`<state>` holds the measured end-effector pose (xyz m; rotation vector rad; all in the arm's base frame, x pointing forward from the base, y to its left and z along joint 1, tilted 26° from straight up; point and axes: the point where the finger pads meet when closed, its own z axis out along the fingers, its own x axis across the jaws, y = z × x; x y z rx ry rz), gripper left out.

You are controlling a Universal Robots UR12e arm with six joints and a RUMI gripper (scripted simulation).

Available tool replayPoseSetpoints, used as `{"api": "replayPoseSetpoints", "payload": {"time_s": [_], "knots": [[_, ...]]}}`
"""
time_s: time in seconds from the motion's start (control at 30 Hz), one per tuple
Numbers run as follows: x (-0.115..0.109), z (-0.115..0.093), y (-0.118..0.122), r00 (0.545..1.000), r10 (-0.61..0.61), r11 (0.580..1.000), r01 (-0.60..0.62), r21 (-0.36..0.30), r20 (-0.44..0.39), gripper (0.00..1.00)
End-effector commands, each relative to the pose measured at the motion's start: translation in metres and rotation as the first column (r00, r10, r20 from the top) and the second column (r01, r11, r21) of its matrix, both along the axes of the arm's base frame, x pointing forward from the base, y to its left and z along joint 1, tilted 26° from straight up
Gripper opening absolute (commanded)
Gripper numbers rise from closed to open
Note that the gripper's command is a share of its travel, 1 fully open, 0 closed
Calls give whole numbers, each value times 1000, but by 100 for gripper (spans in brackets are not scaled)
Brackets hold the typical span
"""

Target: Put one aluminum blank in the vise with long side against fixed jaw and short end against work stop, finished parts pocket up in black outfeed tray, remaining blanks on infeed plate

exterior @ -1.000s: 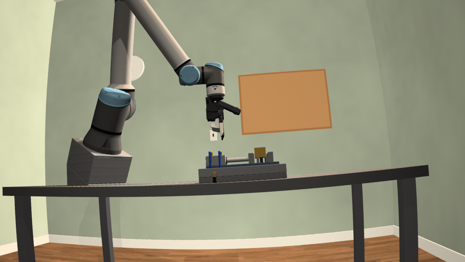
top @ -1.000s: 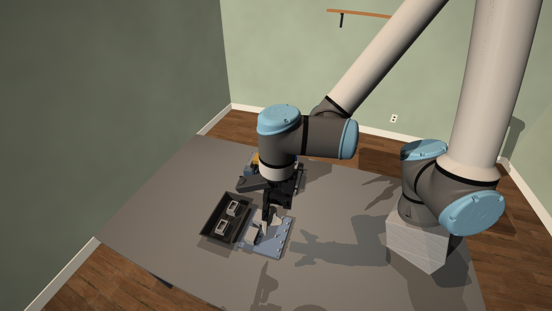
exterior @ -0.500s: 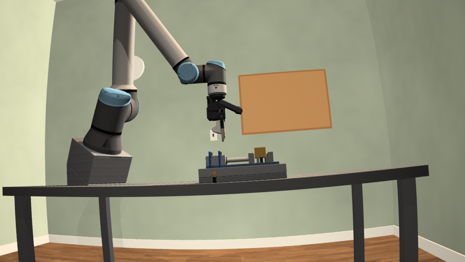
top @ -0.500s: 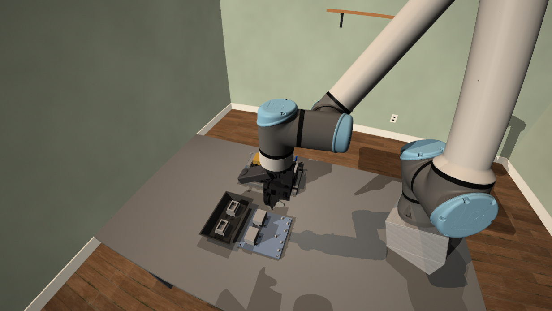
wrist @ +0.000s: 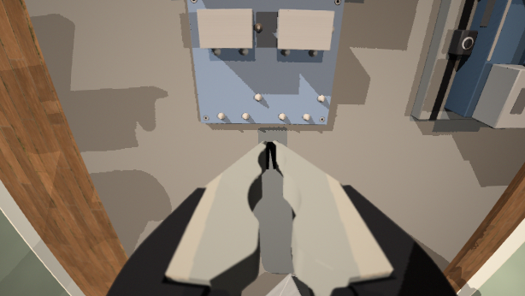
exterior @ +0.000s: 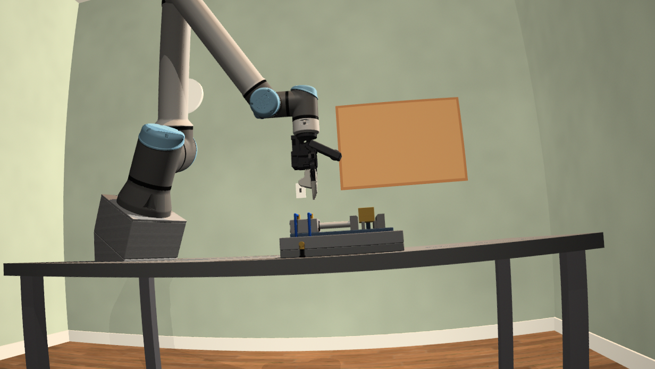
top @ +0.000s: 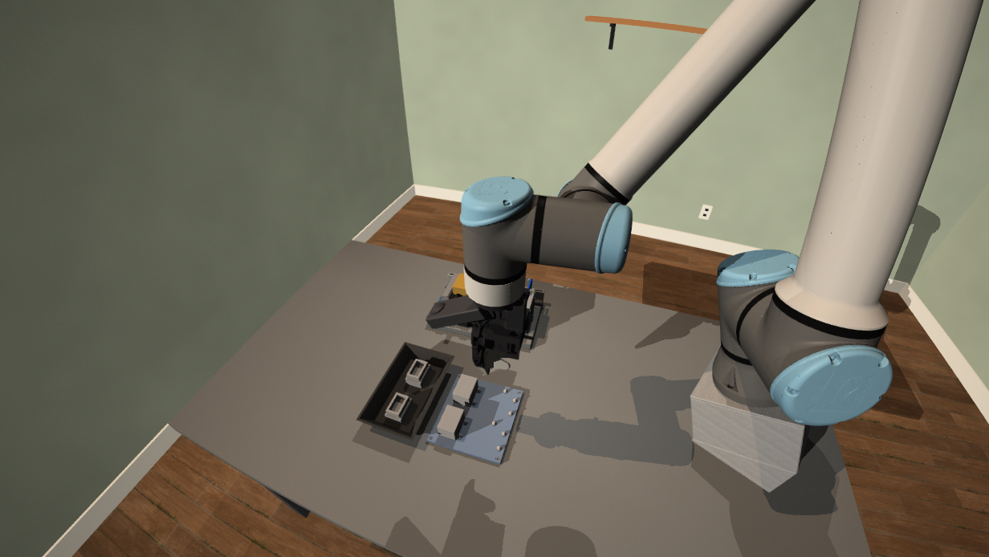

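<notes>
Tabletop (top: pixel 291 359) spreads wide around the vise (exterior: pixel 341 238), whose middle the arm hides from above, a brass blank (exterior: pixel 365 214) standing at its far end, two gray blanks (wrist: pixel 224 28) on the infeed plate (wrist: pixel 239 91), gripper (wrist: pixel 270 147) aloft, jaws together on nothing.

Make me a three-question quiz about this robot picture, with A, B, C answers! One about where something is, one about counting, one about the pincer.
1. Where is the yellow block?
A. in the black tray
B. in the vise
C. on the floor

2. How many gray blocks lie on the blue plate?
A. one
B. two
C. four

3. The pincer is
A. shut, holding nothing
B. wide open
C. squeezing a block

Answers:
1 B, it stands in the vise.
2 B, two plain blocks lie side by side.
3 A, its tips meet high over the table, nothing between them.
</notes>
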<state>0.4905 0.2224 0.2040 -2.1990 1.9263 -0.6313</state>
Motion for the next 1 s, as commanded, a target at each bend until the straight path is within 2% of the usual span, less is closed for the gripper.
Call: {"api": "replayPoseSetpoints", "payload": {"time_s": [0.0,0.97], "knots": [[0,1,0,1000,0,1000,0,0,1,0],[3,-5,-1,1000,0,1000,0,0,1,0]]}}
